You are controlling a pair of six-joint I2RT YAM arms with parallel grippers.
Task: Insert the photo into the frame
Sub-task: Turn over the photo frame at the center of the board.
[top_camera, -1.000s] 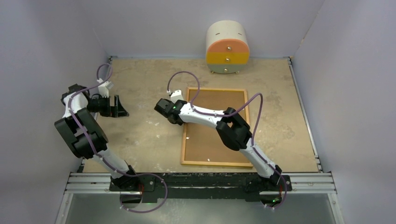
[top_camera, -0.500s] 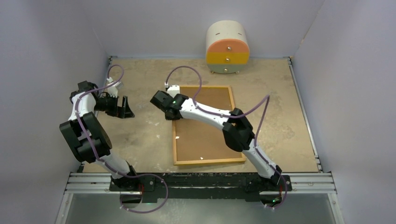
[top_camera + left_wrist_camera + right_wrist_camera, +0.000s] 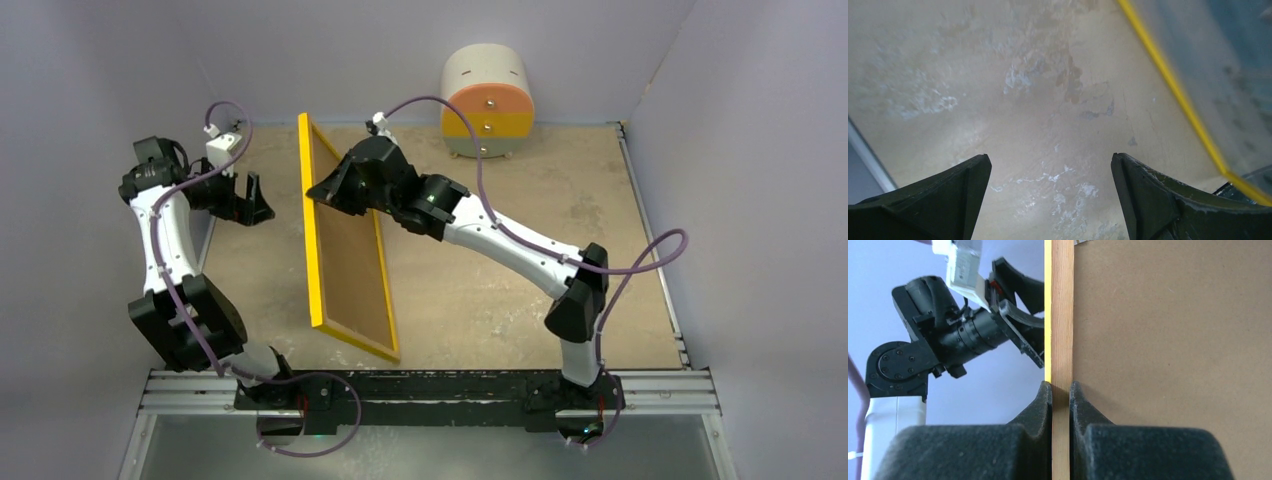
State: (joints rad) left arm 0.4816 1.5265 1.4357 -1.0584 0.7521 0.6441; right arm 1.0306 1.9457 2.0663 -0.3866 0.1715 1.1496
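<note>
One sandy table carries everything. On it the frame is held nearly upright, its yellow front turned leftward and the brown backing board seated in its back. Right of the frame, the right gripper is clamped on a wooden rail. Left of the frame, the left gripper hangs with its jaws wide and empty. A bluish patch inside the frame's yellow border may be the photo, though it is too blurred to be sure. If it is, the task looks almost finished.
</note>
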